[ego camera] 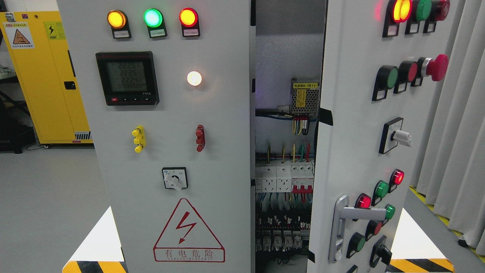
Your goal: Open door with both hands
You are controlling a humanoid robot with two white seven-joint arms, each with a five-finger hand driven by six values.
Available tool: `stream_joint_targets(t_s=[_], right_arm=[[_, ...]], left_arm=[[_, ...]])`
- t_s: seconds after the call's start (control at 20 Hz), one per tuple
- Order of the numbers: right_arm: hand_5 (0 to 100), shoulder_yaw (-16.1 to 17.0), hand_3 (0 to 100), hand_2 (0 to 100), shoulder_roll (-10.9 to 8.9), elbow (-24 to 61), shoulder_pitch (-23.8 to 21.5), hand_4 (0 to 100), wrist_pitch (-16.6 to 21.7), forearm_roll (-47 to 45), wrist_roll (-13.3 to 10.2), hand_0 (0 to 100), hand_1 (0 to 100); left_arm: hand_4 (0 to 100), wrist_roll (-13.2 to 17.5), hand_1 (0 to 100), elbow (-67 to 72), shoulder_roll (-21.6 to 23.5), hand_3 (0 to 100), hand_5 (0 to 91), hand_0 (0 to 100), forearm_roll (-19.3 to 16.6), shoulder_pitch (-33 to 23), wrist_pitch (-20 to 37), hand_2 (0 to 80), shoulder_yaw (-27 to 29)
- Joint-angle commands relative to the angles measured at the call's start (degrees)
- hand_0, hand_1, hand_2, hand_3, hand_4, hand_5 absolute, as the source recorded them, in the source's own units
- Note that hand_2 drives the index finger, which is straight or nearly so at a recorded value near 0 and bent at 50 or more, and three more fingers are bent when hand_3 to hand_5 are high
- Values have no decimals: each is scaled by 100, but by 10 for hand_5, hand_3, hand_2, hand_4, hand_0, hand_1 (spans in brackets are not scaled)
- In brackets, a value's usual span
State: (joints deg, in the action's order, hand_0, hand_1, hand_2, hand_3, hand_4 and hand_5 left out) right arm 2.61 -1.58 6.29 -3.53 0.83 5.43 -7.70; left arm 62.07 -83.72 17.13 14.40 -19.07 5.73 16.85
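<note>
No robot hand anywhere in shot, so can't tell what either one's doing. Right door (356, 125) is swung partway open at center-right, its silver handle (341, 223) low down. Wiring and breakers (284, 182) show through the gap. Left door (170, 151) sits closed.

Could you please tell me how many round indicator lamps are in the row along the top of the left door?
3: an amber lamp at left, a green lamp in the middle, and a red-rimmed lamp at right.
</note>
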Motion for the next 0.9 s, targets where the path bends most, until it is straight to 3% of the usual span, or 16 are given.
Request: stream_joint_targets(t_s=[0.0, 0.6, 0.75, 0.85], right_arm=[[0, -6, 0, 0, -36, -5, 1, 0, 5, 2, -4, 215, 108], [0, -6, 0, 0, -45, -14, 1, 0, 5, 2, -4, 215, 108], [0, 3, 0, 0, -45, -14, 1, 0, 5, 2, 5, 215, 108], [0, 3, 0, 0, -53, -14, 1, 0, 14, 2, 5, 215, 108]], left_arm=[[219, 156, 245, -1330, 562, 348, 0, 159, 930, 702, -983, 138, 758], [264, 157, 244, -2175, 2643, 452, 25, 84, 3417, 825, -1197, 175, 293], [258, -1, 244, -2175, 3338, 445, 17, 70, 4147, 1114, -1205, 171, -67], [246, -177, 240, -2167, 3612, 432, 0, 61, 4430, 1465, -1223, 166, -366]])
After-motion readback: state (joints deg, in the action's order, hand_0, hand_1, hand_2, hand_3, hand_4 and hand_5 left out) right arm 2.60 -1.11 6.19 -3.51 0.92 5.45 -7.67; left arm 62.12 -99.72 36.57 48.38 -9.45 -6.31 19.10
